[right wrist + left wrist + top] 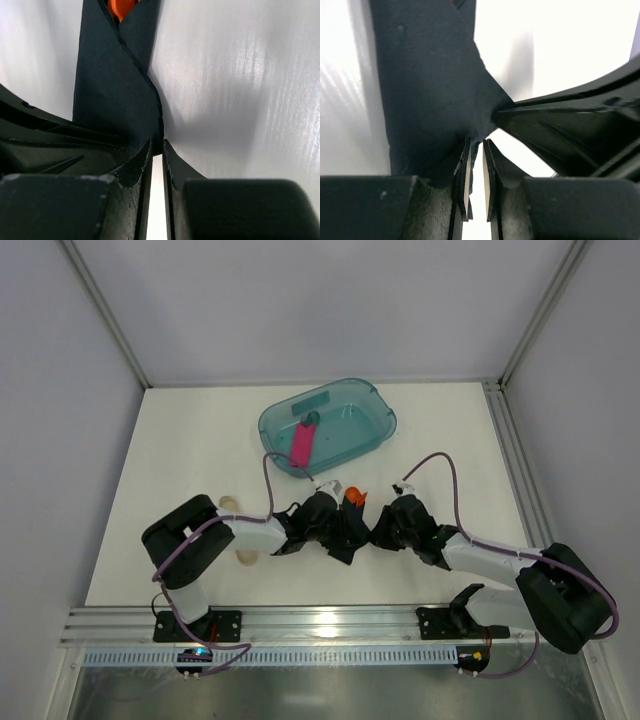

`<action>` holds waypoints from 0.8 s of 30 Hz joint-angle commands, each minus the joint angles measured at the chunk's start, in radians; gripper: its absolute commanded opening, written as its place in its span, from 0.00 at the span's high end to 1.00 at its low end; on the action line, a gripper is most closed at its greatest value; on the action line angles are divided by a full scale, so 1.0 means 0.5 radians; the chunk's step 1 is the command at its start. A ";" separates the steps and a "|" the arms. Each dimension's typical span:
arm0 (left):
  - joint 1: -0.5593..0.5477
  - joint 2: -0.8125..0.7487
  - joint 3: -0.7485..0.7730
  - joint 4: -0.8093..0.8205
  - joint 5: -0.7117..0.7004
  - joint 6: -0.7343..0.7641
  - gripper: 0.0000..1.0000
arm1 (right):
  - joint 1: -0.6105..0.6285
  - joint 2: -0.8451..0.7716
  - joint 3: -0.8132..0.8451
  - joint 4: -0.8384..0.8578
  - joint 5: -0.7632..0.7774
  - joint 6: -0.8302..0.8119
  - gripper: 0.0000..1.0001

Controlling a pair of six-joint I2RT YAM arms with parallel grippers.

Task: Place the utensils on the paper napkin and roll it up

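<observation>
Napkin (345,532), black paper: you have it wrapped into a narrow bundle on the table (180,460), near the arm bases, between your two grippers. Utensils (353,495), orange: inside the wrap, their ends poking out of its far end. Left gripper (476,145): clenched, with the napkin's edge nipped at the fingertips. Right gripper (156,145): closed at the napkin's same edge, right beside the left fingertips. Tub (385,420), teal: farther back, well apart, with a pink bar (303,445) lying in it.
</observation>
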 commanded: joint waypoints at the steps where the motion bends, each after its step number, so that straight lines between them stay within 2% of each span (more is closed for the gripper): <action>1: -0.001 0.014 -0.024 -0.016 -0.055 0.027 0.80 | 0.006 -0.129 0.103 -0.161 0.044 -0.037 0.85; 7: -0.004 0.014 -0.042 -0.047 -0.080 0.058 0.80 | -0.037 -0.200 0.250 -0.321 0.081 -0.160 0.79; 10: -0.014 0.002 -0.064 -0.044 -0.095 0.061 0.80 | -0.117 -0.099 0.373 -0.330 -0.057 -0.258 0.74; 14: -0.020 -0.007 -0.085 -0.041 -0.095 0.061 0.80 | -0.181 0.113 0.523 -0.244 -0.235 -0.369 0.63; 18: -0.023 -0.013 -0.097 -0.035 -0.089 0.064 0.80 | -0.206 0.392 0.628 -0.260 -0.315 -0.439 0.60; 24: -0.023 -0.032 -0.116 -0.023 -0.071 0.061 0.80 | -0.215 0.497 0.613 -0.186 -0.318 -0.541 0.55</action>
